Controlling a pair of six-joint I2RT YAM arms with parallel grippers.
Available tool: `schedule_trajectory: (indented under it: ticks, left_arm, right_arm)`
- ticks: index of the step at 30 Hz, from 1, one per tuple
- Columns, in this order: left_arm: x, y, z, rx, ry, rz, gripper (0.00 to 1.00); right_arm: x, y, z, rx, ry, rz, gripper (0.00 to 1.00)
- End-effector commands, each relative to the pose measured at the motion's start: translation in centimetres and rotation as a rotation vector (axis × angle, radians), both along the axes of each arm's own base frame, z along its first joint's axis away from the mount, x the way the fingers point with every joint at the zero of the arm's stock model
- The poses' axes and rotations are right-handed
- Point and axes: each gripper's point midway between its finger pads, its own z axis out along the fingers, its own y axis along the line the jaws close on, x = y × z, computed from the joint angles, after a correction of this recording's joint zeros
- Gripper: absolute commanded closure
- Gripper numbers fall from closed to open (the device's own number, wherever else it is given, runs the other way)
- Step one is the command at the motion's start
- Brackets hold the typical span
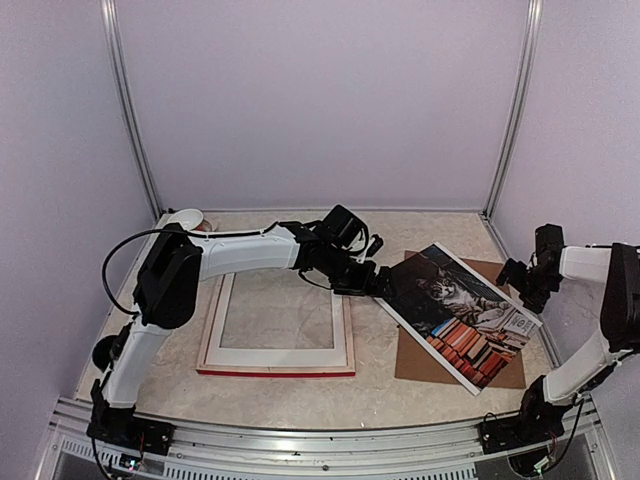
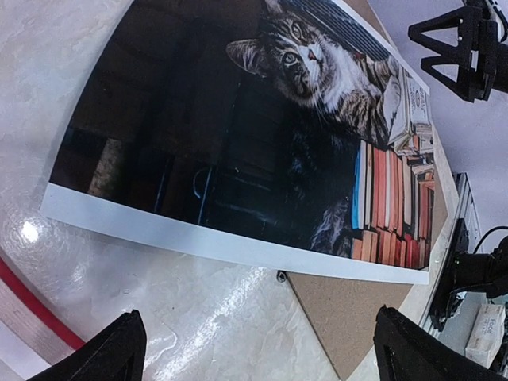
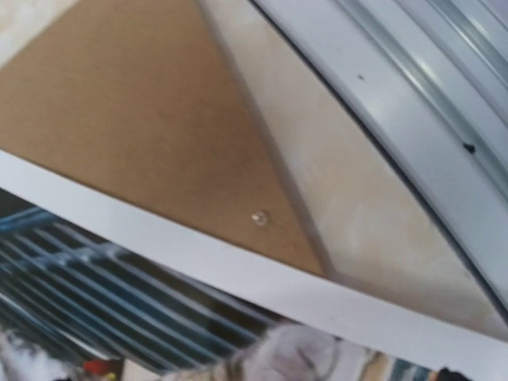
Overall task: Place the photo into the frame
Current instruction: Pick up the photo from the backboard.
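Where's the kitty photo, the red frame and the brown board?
the photo (image 1: 445, 292): top external view, on the cat.
the frame (image 1: 275, 357): top external view, on its near rail.
the brown board (image 1: 420, 362): top external view, on its bare near-left part.

Camera set-up: one overhead, two wrist views.
We find the top view high behind the arm bases (image 1: 120, 425), facing forward and down over the whole table (image 1: 300, 400). The left wrist view looks low and near across the photo (image 2: 238, 159) toward the right arm (image 2: 476, 40). The right wrist view sits very near above the board (image 3: 143, 119) corner. All three share photo and board.
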Motion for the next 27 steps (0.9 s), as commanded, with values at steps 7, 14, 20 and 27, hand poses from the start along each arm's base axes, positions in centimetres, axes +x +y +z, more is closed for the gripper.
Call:
schedule_trajectory:
  ticks: [7, 14, 20, 27]
  left_arm:
    - [-1.3, -2.1, -1.9, 0.006, 0.028, -0.049, 0.01]
    - [-1.2, -2.8, -3.0, 0.016, 0.029, -0.038, 0.01]
    - [-0.5, -2.8, -3.3, 0.023, 0.014, -0.015, 0.01]
    - [-0.1, -2.8, -4.0, 0.030, 0.022, 0.012, 0.01]
  right_arm:
    - [-2.4, -2.3, -0.6, -0.057, 0.036, -0.073, 0.01]
    - [-3.0, -3.5, -1.7, -0.059, 0.058, -0.128, 0.01]
    - [-3.6, -2.3, -1.9, -0.005, 0.048, -0.103, 0.01]
    - [-4.8, -2.0, -1.2, -0.011, 0.047, -0.103, 0.01]
